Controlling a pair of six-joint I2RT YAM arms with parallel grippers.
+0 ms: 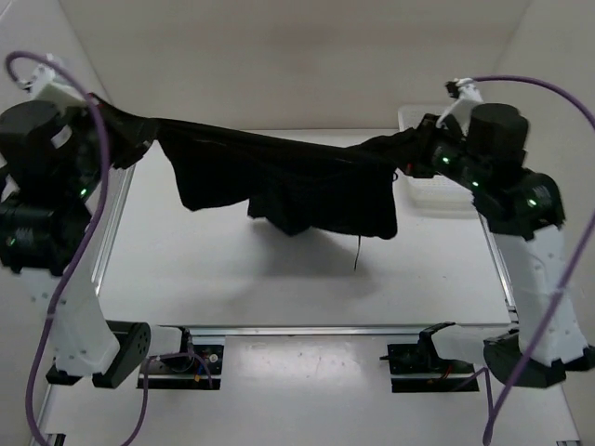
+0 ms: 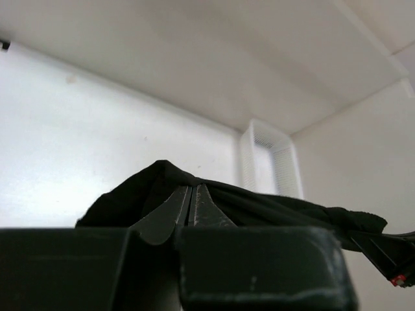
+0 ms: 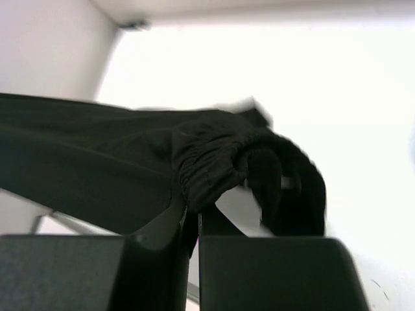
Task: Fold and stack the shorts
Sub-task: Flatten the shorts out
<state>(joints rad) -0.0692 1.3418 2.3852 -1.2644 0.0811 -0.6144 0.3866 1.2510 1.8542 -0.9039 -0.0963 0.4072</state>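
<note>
Holding the black shorts [image 1: 307, 186] stretched above the table [image 1: 232, 279], your left gripper [image 2: 192, 191] and right gripper [image 3: 192, 210] each clamp one end; expect light, limp cloth that sags, best pinched at the gathered waistband [image 3: 211, 165].

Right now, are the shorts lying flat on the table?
No, the shorts hang above the table, stretched between left end effector and right end effector.

No readable text or labels, though views are dim.

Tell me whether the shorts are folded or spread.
Spread: the shorts hang stretched between the left gripper and right gripper, legs dangling.
</note>
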